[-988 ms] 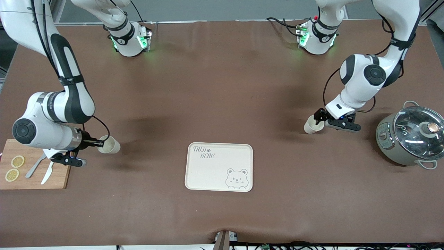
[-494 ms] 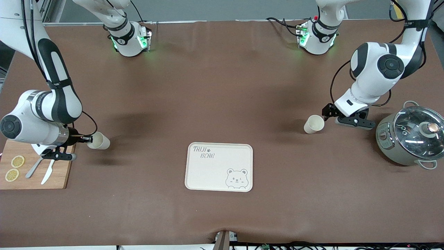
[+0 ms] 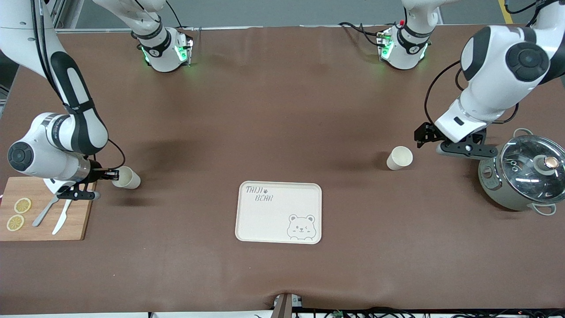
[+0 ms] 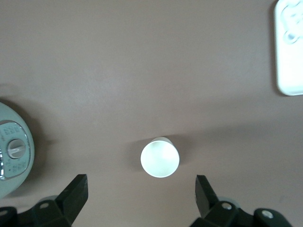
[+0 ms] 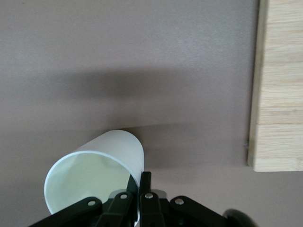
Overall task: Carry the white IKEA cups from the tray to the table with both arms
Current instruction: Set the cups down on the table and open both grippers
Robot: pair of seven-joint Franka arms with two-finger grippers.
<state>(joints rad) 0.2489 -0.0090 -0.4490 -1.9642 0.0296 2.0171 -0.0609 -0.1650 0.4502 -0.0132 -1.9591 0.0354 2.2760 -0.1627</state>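
One white cup (image 3: 399, 157) stands upright on the brown table, toward the left arm's end; it shows from above as a round white cup (image 4: 160, 157). My left gripper (image 3: 423, 136) hovers open over the table beside that cup, near the pot, and its black fingers (image 4: 75, 191) stand wide apart with nothing between them. My right gripper (image 3: 112, 176) is shut on the rim of the other white cup (image 3: 127, 178), pinching the cup (image 5: 94, 170) by its wall. This cup is held upright at the table next to the cutting board.
A cream bear-printed tray (image 3: 279, 234) lies mid-table, nearer the camera than both cups. A wooden cutting board (image 3: 75, 229) with lemon slices, a fork and a knife lies at the right arm's end. A grey pot (image 3: 492, 176) with a glass lid stands at the left arm's end.
My left gripper has drawn up and away from its cup toward the pot, leaving the cup standing. My right gripper has carried its cup a little toward the cutting board.
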